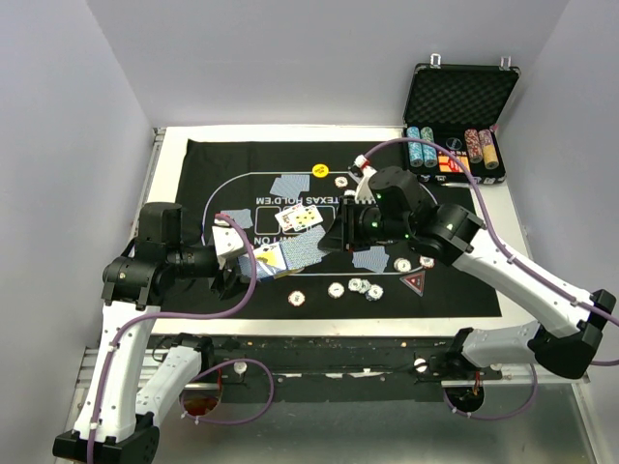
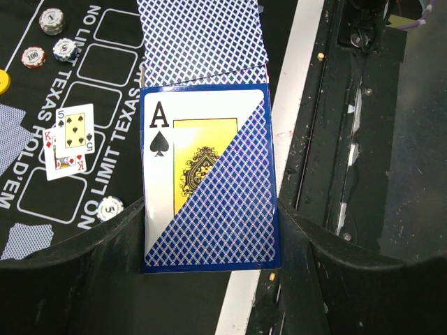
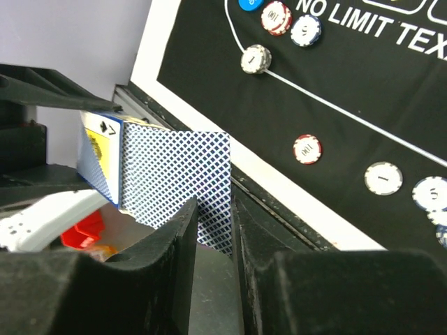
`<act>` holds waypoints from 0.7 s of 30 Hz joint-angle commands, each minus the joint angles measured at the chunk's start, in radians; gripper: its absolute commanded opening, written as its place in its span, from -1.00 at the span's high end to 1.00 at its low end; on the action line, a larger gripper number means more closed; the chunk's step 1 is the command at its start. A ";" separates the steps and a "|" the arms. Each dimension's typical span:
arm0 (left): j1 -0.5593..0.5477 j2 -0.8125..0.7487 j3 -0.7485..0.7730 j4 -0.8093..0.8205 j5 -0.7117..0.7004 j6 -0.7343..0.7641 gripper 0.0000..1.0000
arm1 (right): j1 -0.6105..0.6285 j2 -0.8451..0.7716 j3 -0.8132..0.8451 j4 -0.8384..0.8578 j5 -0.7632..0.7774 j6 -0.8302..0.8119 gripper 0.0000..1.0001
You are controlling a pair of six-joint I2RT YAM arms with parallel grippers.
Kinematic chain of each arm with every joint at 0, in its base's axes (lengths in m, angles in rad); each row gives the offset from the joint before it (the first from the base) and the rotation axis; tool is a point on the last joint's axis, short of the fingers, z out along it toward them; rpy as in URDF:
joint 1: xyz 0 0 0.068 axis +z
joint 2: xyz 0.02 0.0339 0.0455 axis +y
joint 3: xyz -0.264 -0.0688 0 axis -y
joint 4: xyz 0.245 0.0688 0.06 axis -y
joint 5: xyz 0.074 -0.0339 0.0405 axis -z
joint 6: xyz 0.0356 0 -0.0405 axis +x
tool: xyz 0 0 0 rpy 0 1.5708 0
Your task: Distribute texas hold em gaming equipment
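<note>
My left gripper (image 2: 209,234) is shut on the sides of a blue card box (image 2: 209,181) printed with an ace of spades, held over the mat's near left (image 1: 271,259). My right gripper (image 3: 213,223) is shut on a blue-backed card (image 3: 183,181) whose far end is at the box mouth; this card also shows in the top view (image 1: 305,253). Two face-up cards (image 1: 302,217) lie mid-mat. Striped chips (image 1: 358,287) lie near the front. A yellow button (image 1: 320,171) and a dark red triangular marker (image 1: 414,282) are on the mat.
The black felt mat (image 1: 455,290) covers the table. More blue-backed cards lie on it at the back (image 1: 288,186), left (image 1: 235,218) and right (image 1: 370,258). An open black case (image 1: 455,97) with stacked chips stands at the back right. The two grippers are close together.
</note>
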 commanded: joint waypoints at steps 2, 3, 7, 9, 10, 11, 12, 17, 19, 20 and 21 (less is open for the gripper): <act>0.003 -0.004 0.007 0.029 0.053 -0.009 0.60 | 0.006 -0.022 0.055 -0.037 0.037 -0.003 0.55; 0.003 -0.003 0.005 0.029 0.053 -0.008 0.60 | 0.006 -0.024 0.061 -0.042 0.036 -0.005 0.59; 0.004 -0.008 0.002 0.028 0.052 -0.006 0.60 | 0.006 -0.031 0.075 -0.051 0.043 0.003 0.74; 0.003 -0.006 0.001 0.028 0.050 -0.005 0.60 | 0.006 -0.036 0.087 -0.059 0.050 0.006 0.78; 0.004 -0.008 0.001 0.028 0.050 -0.005 0.60 | 0.005 -0.039 0.093 -0.057 0.051 0.009 0.82; 0.003 -0.006 0.001 0.028 0.052 -0.005 0.60 | 0.006 -0.042 0.099 -0.059 0.054 0.010 0.85; 0.004 -0.008 -0.001 0.029 0.050 -0.005 0.60 | 0.005 -0.045 0.107 -0.060 0.057 0.012 0.90; 0.003 -0.008 0.001 0.028 0.052 -0.005 0.60 | 0.003 -0.047 0.193 -0.092 0.094 0.001 0.99; 0.003 -0.008 0.001 0.028 0.053 -0.005 0.60 | 0.006 -0.042 0.231 -0.106 0.108 -0.016 0.99; 0.003 -0.008 0.001 0.028 0.050 -0.005 0.60 | 0.006 -0.036 0.250 -0.114 0.117 -0.023 0.99; 0.004 -0.008 0.001 0.028 0.050 -0.005 0.60 | 0.005 -0.034 0.270 -0.125 0.126 -0.032 0.99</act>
